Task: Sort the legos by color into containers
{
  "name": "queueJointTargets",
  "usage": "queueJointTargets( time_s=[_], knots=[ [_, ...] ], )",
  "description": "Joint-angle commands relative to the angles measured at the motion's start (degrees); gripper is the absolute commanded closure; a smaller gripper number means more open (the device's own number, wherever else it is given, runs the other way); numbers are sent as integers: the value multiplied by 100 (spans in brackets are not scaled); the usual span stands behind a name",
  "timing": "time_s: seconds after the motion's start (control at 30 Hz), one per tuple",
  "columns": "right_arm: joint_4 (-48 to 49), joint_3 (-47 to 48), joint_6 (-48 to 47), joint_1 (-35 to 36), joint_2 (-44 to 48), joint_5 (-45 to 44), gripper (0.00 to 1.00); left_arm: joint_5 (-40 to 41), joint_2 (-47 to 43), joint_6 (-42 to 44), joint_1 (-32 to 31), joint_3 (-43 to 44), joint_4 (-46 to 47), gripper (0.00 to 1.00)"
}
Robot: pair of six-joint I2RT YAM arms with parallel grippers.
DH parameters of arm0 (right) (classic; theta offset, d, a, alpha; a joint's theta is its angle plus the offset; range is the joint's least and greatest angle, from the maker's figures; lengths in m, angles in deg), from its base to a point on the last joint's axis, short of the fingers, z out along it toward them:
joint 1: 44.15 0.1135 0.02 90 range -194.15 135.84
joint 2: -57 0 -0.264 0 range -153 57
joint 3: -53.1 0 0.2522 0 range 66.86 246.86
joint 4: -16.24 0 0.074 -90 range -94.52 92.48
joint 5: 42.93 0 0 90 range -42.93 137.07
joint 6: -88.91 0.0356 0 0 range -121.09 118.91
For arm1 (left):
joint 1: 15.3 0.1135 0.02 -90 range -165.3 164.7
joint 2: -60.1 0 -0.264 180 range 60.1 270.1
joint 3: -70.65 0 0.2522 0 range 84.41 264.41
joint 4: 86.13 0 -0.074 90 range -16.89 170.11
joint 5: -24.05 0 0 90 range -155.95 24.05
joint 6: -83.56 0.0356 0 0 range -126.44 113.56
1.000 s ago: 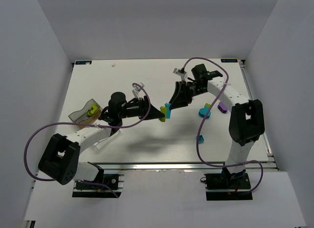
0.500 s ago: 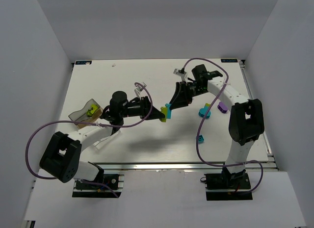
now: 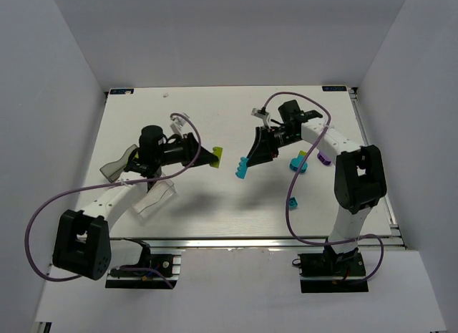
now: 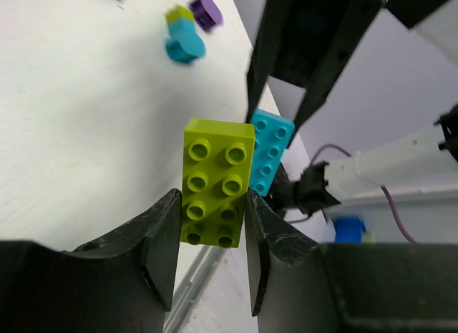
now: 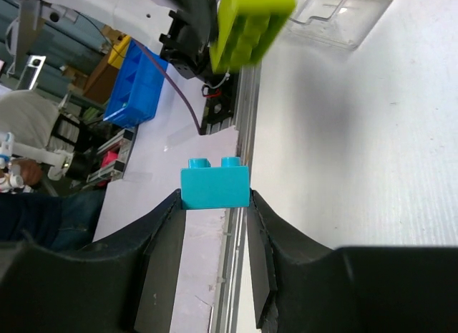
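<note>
Looking from above, I see both arms reaching over the middle of the table (image 3: 215,104), each one with a single lego. The left gripper (image 3: 207,155) is clamped on a lime green brick (image 3: 217,156). In the left wrist view its two fingers (image 4: 161,247) press on the long sides of this brick, and the studs face the camera. The right gripper (image 3: 252,155) is clamped on a cyan brick (image 3: 242,166). In the right wrist view this brick sits between the pads with two studs showing on its far edge.

Both bricks are held in the air. From above, the lime green brick is at about 9 o'clock from the cyan brick, near it but with a small gap between them.

At 3 o'clock from the cyan brick, a small group lies on the table: a cyan piece (image 3: 297,163), a lime green piece (image 3: 303,154) and a purple piece (image 3: 323,158). A small blue piece (image 3: 292,202) lies alone at about 4 o'clock.

A tinted container (image 3: 114,167) is at 9 o'clock from the left gripper, partly hidden by the left arm, and I cannot tell what is inside. A clear container (image 3: 155,197) lies at about 8 o'clock, close beside that arm.
</note>
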Motion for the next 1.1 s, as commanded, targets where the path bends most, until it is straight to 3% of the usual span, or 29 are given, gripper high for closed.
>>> queueJointTargets(
  time_s=[0.0,0.13,0.23,0.37,0.57,0.83,1.07],
  knots=[
    [278,-43,99,-25,343,-66,100,-53,-419,269,432,103,-376,100],
    [357,-61,108,-34,378,-311,100,148,-507,699,731,261,-1242,100],
    [751,-201,370,-25,561,-750,100,1148,-551,1218,1152,524,-2296,100],
    [1323,-465,818,-34,808,-1287,100,3498,-490,1562,1881,902,-3346,100],
    [1798,-658,1083,-25,1037,-2026,100,5183,-174,1693,2576,1596,-3970,100],
    [1922,-790,1162,-25,1177,-2132,100,6142,985,2677,2841,2440,-4507,100],
    [1948,-869,1145,-25,1178,-2132,100,6275,1373,3380,2867,2476,-4367,100]
  ],
)
